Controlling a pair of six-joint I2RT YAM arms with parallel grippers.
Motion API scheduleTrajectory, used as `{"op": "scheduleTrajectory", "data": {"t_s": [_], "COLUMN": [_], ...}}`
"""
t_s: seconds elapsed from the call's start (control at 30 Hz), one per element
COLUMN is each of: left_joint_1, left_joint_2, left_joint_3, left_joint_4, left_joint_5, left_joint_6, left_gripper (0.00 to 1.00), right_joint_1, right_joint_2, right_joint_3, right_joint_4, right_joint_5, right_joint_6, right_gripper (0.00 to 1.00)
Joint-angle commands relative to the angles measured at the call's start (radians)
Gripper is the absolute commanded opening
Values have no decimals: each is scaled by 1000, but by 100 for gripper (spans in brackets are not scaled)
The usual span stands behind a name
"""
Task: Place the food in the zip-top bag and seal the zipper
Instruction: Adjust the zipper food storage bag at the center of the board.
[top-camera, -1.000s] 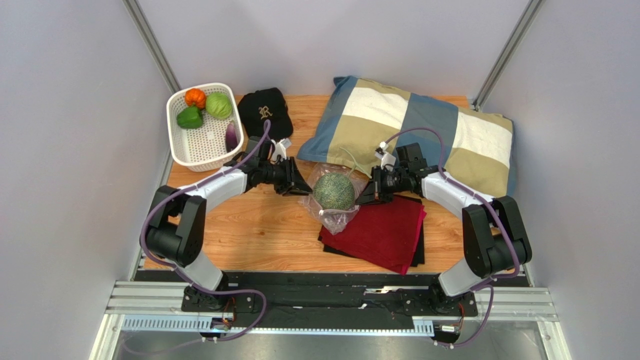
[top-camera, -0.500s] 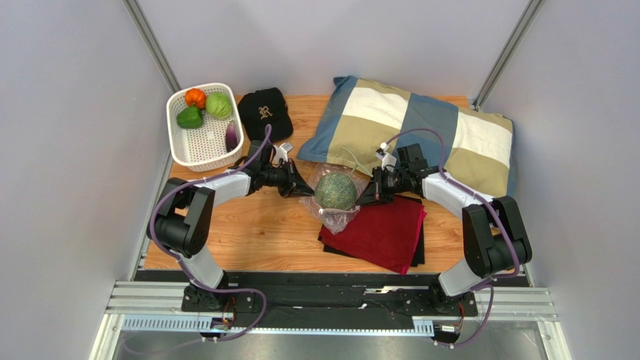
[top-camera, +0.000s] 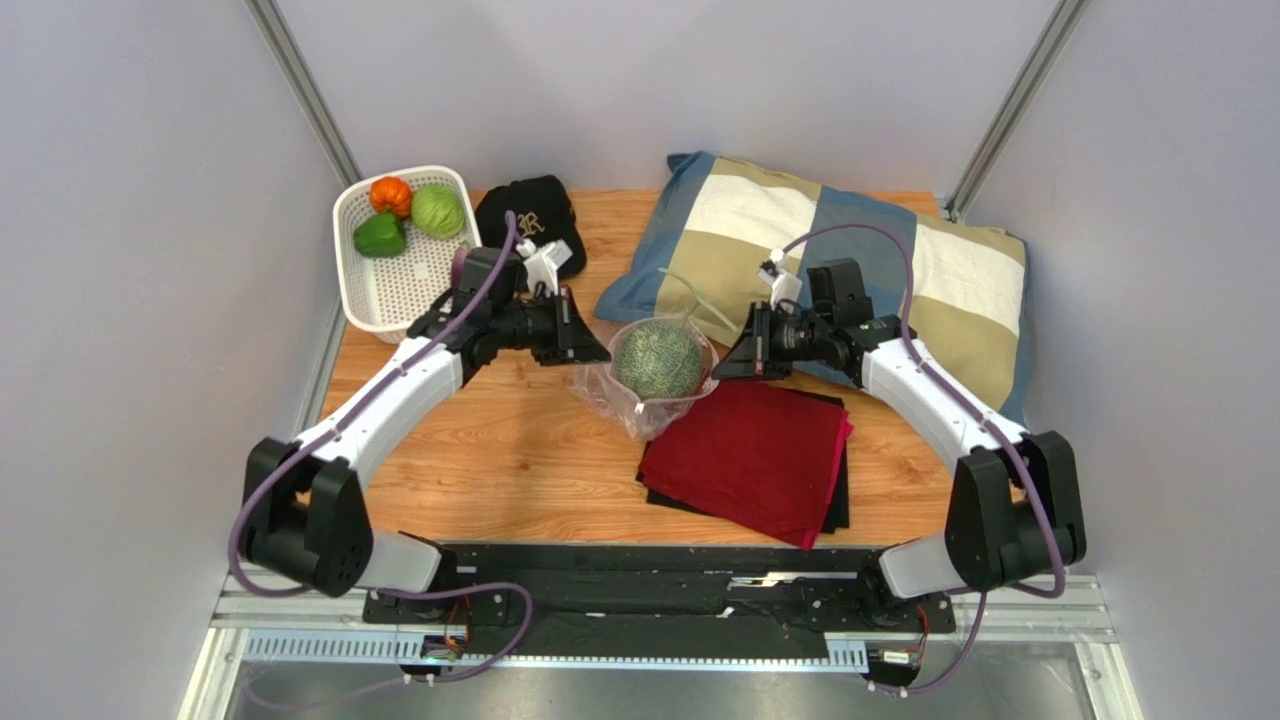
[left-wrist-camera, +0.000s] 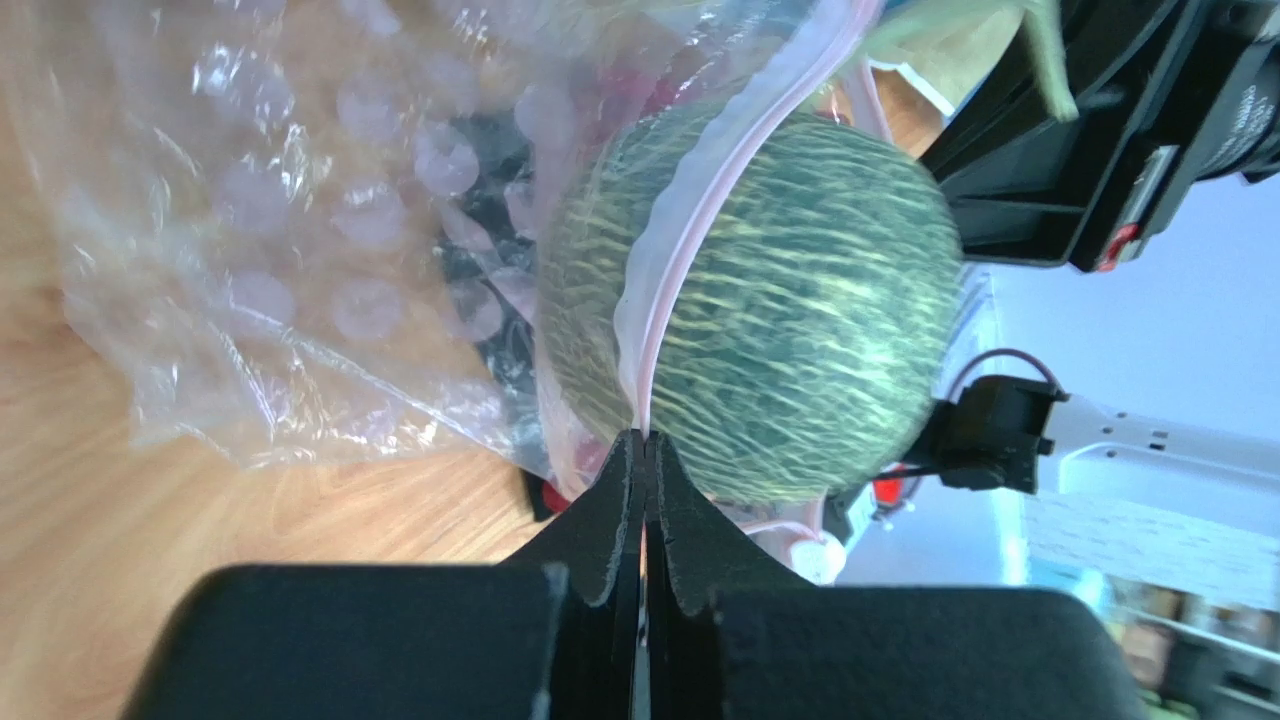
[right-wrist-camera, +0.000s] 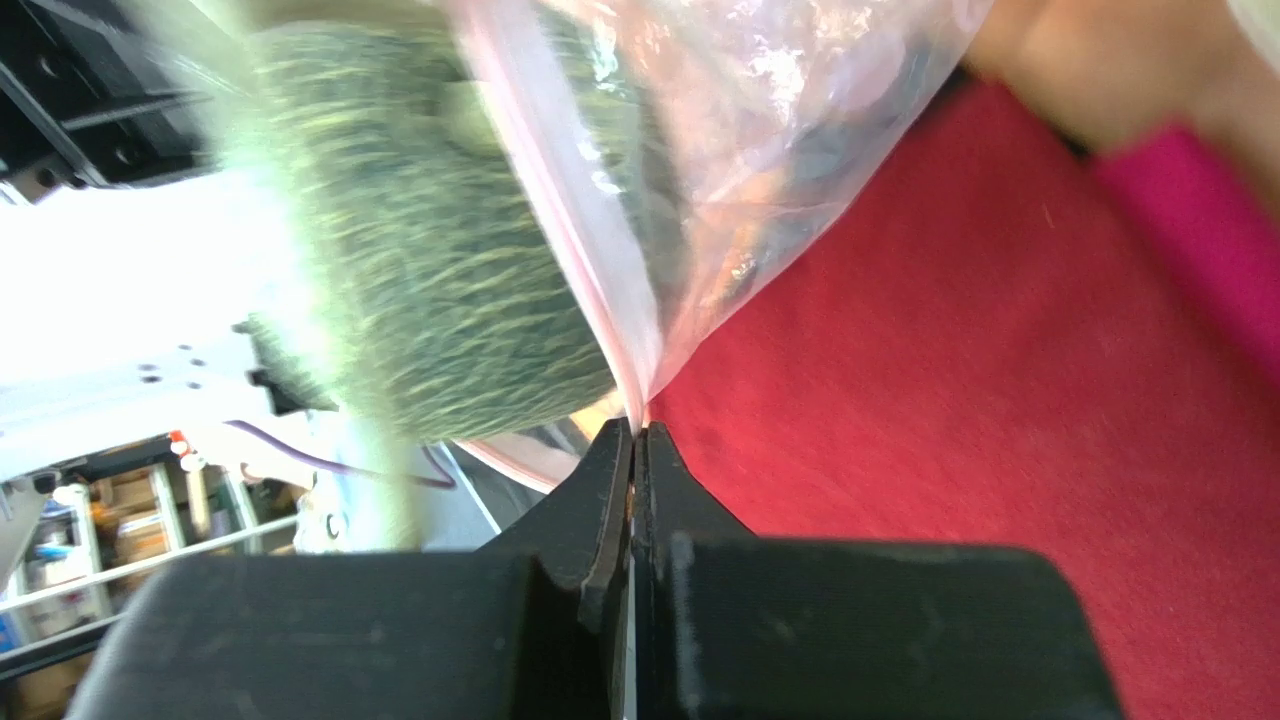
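Two shut grips on zipper (left-wrist-camera: 634, 323) ends: L gripper (top-camera: 598, 348) left of melon (top-camera: 661, 357), R gripper (top-camera: 729, 365) right. Remaining veg (top-camera: 437, 210) in white basket (top-camera: 394, 300) lies nearer L gripper.

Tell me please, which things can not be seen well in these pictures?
Basket, near right corner: top view, left arm covers it.
Melon: right wrist view, blurred, cut by the top edge.
Zipper: left wrist view, far end runs off the top edge.
Black cap: top view, partly covered by left gripper.
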Motion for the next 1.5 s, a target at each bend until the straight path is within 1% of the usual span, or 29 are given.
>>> {"op": "scheduleTrajectory", "data": {"t_s": [0.0,0.1,0.13,0.2,0.33,0.43,0.47,0.57,0.63,0.67,0.73,0.77,0.8,0.83,0.87,0.9,0.93,0.97,1.0,1.13,1.17,1.23,1.3,1.37,1.4,1.47], "left_joint_1": [-32,-69,-78,-110,-117,-115,-115,-109,-92,-77,-66,-66,-66,-66,-66,-78,-86,-94,-94,-95,-95,-94,-94,-94,-94,-95], "left_joint_2": [-72,-75,-78,-87,-118,-136,-142,-159,-158,-159,-165,-171,-190,-201,-210,-227,-242,-259,-291,-329,-334,-333,-339,-365,-401,-425], "left_joint_3": [110,176,190,247,314,405,412,388,332,302,232,218,201,196,213,233,277,290,296,314,305,293,326,391,408,423], "left_joint_4": [-191,-276,-282,-320,-337,-374,-386,-432,-434,-410,-381,-338,-304,-278,-267,-265,-273,-276,-270,-298,-299,-304,-318,-292,-279,-279], "left_joint_5": [-96,-135,-133,-176,-173,-141,-144,-210,-212,-202,-204,-198,-195,-208,-189,-158,-176,-187,-188,-202,-230,-277,-264,-233,-239,-296], "left_joint_6": [157,190,192,235,250,296,308,325,306,295,284,293,284,261,243,247,250,255,261,284,286,308,315,338,350,379], "left_gripper": [0,0,0,0,0,0,0,0,0,0,0,0,0,0,0,0,0,0,0,0,0,0,0,0,0,0], "right_joint_1": [17,51,59,77,83,83,83,82,82,83,86,86,89,90,93,117,132,146,164,168,169,168,168,172,177,185], "right_joint_2": [-67,-90,-93,-103,-103,-107,-112,-138,-156,-161,-169,-167,-161,-152,-143,-146,-158,-185,-195,-186,-178,-146,-120,-100,-103,-118], "right_joint_3": [102,124,138,150,191,268,300,334,349,345,285,256,204,204,222,249,309,326,336,346,339,334,392,511,542,564], "right_joint_4": [-21,-26,-26,-18,-29,-56,-55,-50,-49,-49,-49,-28,-11,-3,6,-1,-13,-14,-7,8,22,49,69,59,60,74], "right_joint_5": [-8,-15,-16,-15,-13,-18,-18,-2,18,27,60,71,74,64,6,4,17,40,45,48,76,77,55,28,27,34], "right_joint_6": [36,65,71,90,111,131,136,151,150,131,98,72,74,90,116,105,82,50,47,35,35,27,48,77,87,108], "right_gripper": [0,0,0,0,0,0,0,0,0,0,0,0,0,0,0,0,0,0,0,0,0,0,0,0,0,0]}}
